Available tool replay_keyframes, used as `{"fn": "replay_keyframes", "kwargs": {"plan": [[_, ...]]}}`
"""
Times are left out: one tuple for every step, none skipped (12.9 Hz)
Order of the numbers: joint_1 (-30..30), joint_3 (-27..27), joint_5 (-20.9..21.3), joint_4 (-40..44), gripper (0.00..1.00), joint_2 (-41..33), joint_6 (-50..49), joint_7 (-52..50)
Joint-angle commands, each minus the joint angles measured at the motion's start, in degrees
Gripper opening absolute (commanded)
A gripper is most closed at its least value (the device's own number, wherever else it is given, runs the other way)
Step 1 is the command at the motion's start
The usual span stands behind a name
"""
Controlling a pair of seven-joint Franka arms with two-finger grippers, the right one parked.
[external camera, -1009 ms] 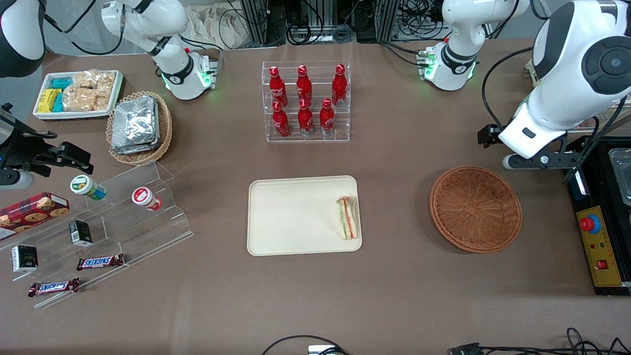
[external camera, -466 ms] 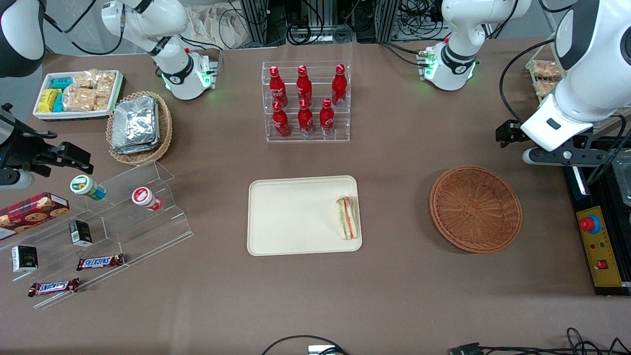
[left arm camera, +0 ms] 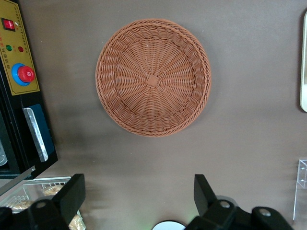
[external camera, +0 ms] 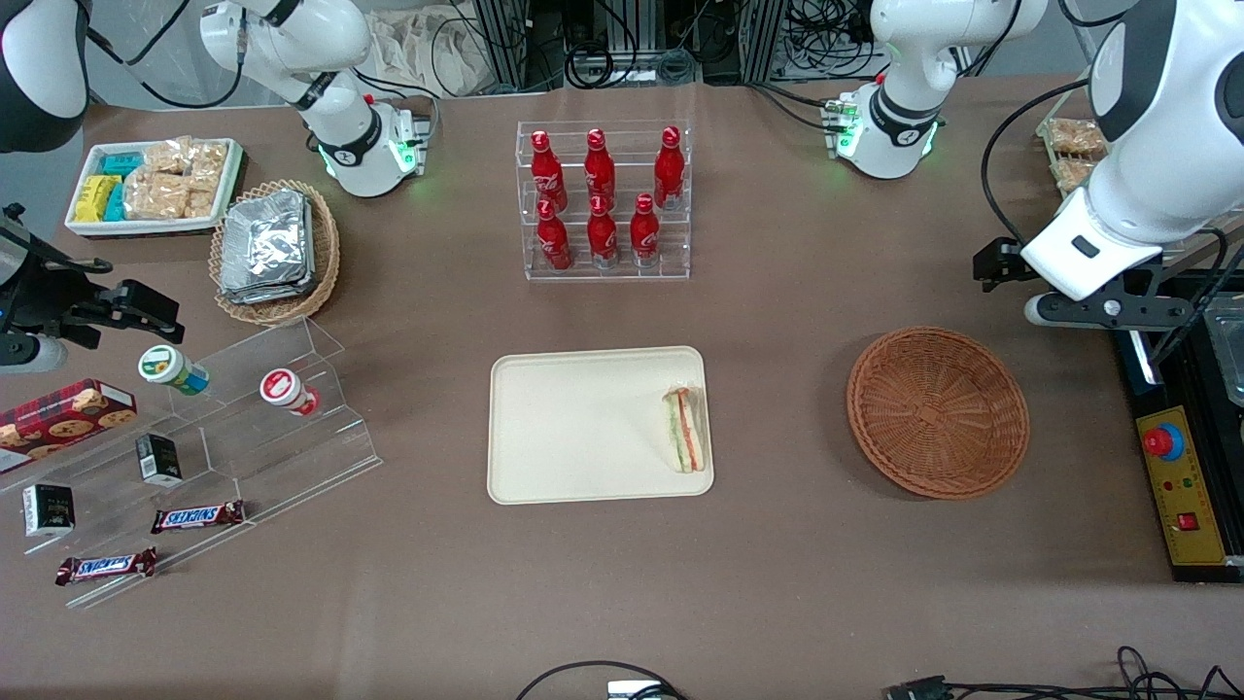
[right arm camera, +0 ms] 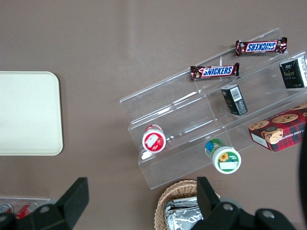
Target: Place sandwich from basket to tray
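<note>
Sitting on the tray (external camera: pixel 583 428), your sandwich (external camera: pixel 684 430) lies at the tray's edge that faces the basket (external camera: pixel 938 411), wedge standing on its side with the orange and green filling layers showing. Nothing touches it.

Basket is well apart from the tray, toward the working arm's end of the table, nothing in it; the wrist view shows bare weave down to the centre (left arm camera: pixel 152 77).

Your gripper (external camera: pixel 1093 309) hangs above the table near the basket, farther from the front camera than the basket and off its rim toward the black control box (external camera: pixel 1188 486). Its fingers (left arm camera: pixel 72 195) are spread wide with nothing between them.

Rest of the scene relative to the tray: bottle rack (external camera: pixel 603 199) with red bottles sits farther from the front camera than the tray. Acrylic step shelf (external camera: pixel 243 428) with snacks is toward the parked arm's end, and a foil-packet basket (external camera: pixel 272 248) is near it.
</note>
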Motion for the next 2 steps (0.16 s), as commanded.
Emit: {"fn": "replay_keyframes", "kwargs": {"plan": [[-0.3,0.5,-0.8,-0.5,1.0,-0.5,0.3,0.1],[-0.2,0.5,-0.8,-0.5,1.0,-0.5,0.3,0.1]]}}
